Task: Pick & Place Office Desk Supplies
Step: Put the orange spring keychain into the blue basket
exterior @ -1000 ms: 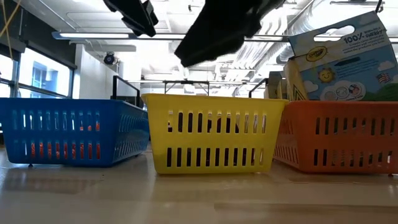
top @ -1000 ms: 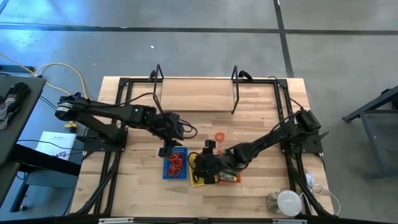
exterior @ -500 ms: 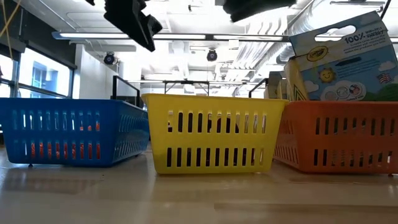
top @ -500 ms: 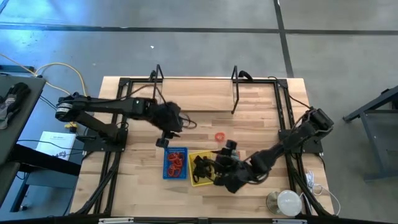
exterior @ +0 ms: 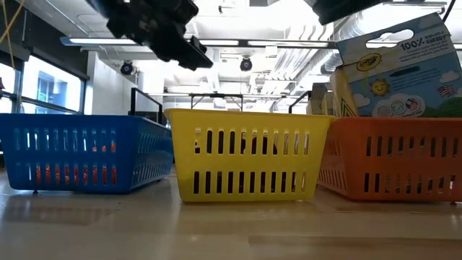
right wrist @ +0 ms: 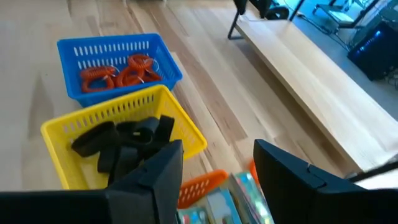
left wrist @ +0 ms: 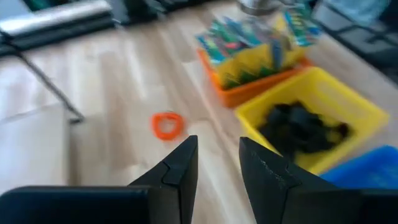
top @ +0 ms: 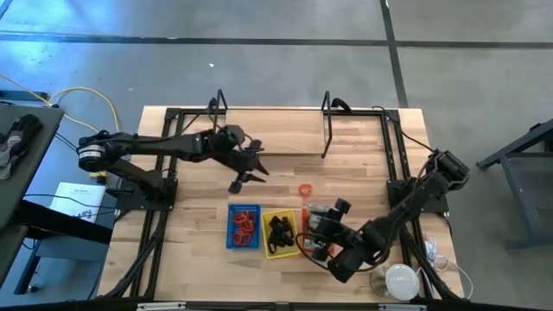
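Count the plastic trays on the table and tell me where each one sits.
3, in a row near the table's front edge: the blue tray on the left, the yellow tray in the middle, the orange tray on the right, partly under the right arm. None seems hidden.

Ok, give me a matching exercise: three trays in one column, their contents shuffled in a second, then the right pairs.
Column one:
1. blue tray
2. yellow tray
3. orange tray

Column two:
A. black clips
B. crayon boxes
C. red loops

Pairs: 1-C, 2-A, 3-B.
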